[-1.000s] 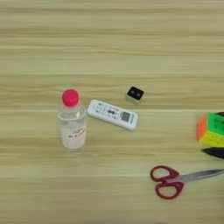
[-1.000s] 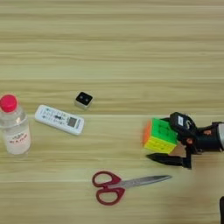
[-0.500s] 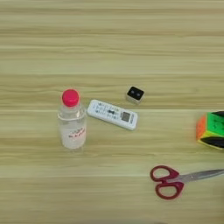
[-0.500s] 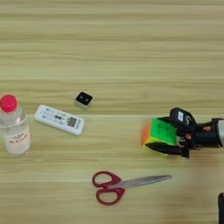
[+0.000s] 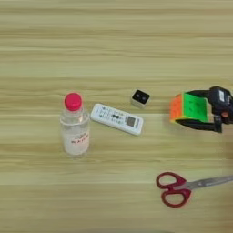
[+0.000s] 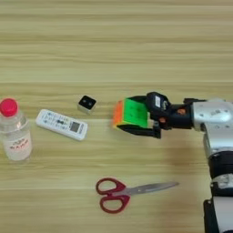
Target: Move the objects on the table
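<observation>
My right gripper (image 6: 136, 114) is shut on the multicoloured puzzle cube (image 6: 129, 113), one black finger above it and one below; the cube (image 5: 189, 108) appears lifted a little off the table. Left of it lies the tiny white block with a black face (image 6: 87, 103). The slim white remote (image 6: 61, 124) lies slanted further left. The clear bottle with the red cap (image 5: 75, 125) stands upright at the left. The silver forearm (image 6: 211, 116) comes in from the right.
Red-handled scissors (image 6: 123, 195) lie on the light wooden table (image 6: 116, 50) in front of the cube, blades pointing right. The forearm's lower segments run down the right edge (image 6: 220, 182).
The gripper has carried the cube leftward, toward the small block and the remote. Bottle, remote, block and scissors keep their places.
</observation>
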You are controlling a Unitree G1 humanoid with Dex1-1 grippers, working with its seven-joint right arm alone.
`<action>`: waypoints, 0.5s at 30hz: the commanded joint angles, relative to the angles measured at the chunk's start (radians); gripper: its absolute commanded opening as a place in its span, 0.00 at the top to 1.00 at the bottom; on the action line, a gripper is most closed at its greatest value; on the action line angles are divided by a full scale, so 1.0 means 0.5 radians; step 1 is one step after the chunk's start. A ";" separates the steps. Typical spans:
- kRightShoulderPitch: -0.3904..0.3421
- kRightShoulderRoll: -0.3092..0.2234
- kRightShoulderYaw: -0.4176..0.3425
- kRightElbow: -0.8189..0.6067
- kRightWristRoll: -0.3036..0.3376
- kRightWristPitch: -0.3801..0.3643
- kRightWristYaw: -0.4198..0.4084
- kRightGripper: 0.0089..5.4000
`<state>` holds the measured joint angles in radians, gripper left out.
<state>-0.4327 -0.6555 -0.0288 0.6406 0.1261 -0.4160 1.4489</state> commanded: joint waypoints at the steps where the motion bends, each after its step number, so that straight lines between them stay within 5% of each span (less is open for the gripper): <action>1: -0.090 0.085 0.101 -0.142 -0.083 0.062 -0.211 0.38; 8: -0.070 0.196 0.162 -0.202 -0.073 0.124 -0.282 0.38; 15: -0.077 0.192 0.231 -0.068 -0.190 0.086 -0.356 0.38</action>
<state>-0.4134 -0.5283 0.0945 0.6250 0.0362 -0.3599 1.3189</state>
